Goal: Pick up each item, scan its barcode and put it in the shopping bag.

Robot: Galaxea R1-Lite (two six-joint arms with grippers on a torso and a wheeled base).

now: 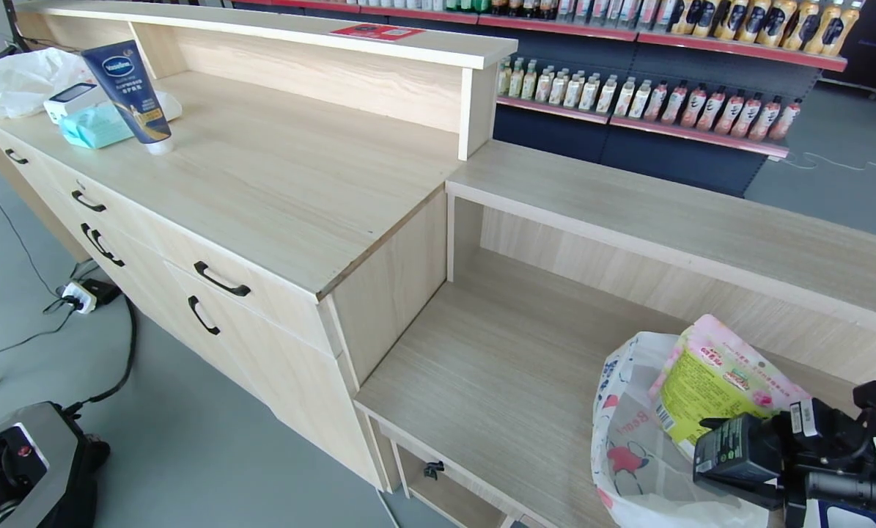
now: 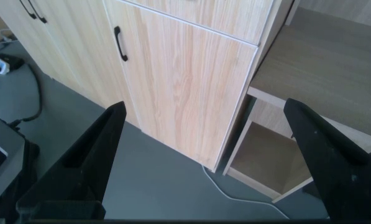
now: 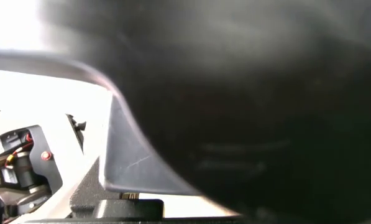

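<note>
A green and pink pouch (image 1: 709, 381) stands tilted in the mouth of the white shopping bag (image 1: 628, 440) on the low shelf at the right. My right arm (image 1: 826, 455) ends right beside the pouch and bag; its gripper holds a black box. On the high counter at the far left a blue tube (image 1: 127, 92) stands upright on its cap. Beside it are a teal pack (image 1: 93, 126) and a white scanner (image 1: 75, 99). My left gripper (image 2: 204, 106) hangs open over the grey floor in front of the cabinet door (image 2: 185, 74), holding nothing.
A crumpled white plastic bag (image 1: 20, 81) lies at the counter's far left corner. A raised ledge (image 1: 298, 29) runs behind the counter. Shelves of bottles (image 1: 650, 99) stand beyond. A power strip (image 1: 78, 295) and cables lie on the floor by the drawers.
</note>
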